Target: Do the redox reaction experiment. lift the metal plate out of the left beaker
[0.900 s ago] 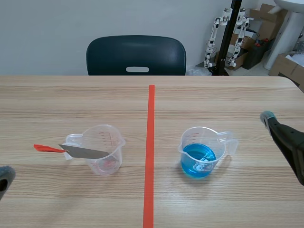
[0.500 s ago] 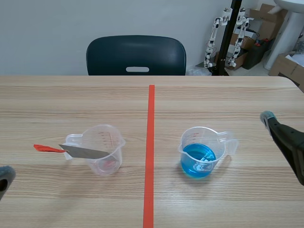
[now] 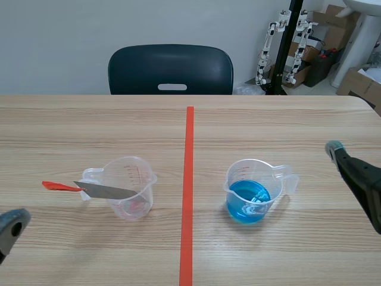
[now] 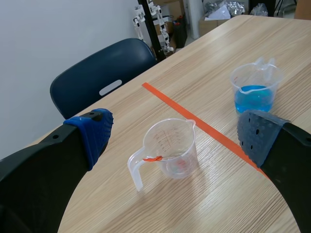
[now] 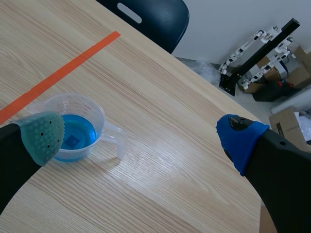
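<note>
The left beaker [image 3: 128, 187] is clear plastic and stands left of the tape line. A grey metal plate [image 3: 108, 191] leans in it, sticking out over the rim to the left with a red tab [image 3: 58, 186] at its outer end. In the left wrist view the beaker [image 4: 171, 151] sits ahead of and below my open left gripper [image 4: 175, 131], well apart from it; only the red tab [image 4: 154, 158] shows there. My right gripper [image 5: 141, 137] is open and holds nothing, off to the right of the blue beaker [image 5: 73, 129].
A second clear beaker [image 3: 253, 190] holding blue liquid stands right of the orange-red tape line [image 3: 187, 196]. A dark chair [image 3: 171, 70] is behind the table's far edge. Boxes and a stand lie beyond the table at the back right.
My left arm's finger has come a little further into the scene view at the lower left. The beakers, the plate and the right arm have not moved.
</note>
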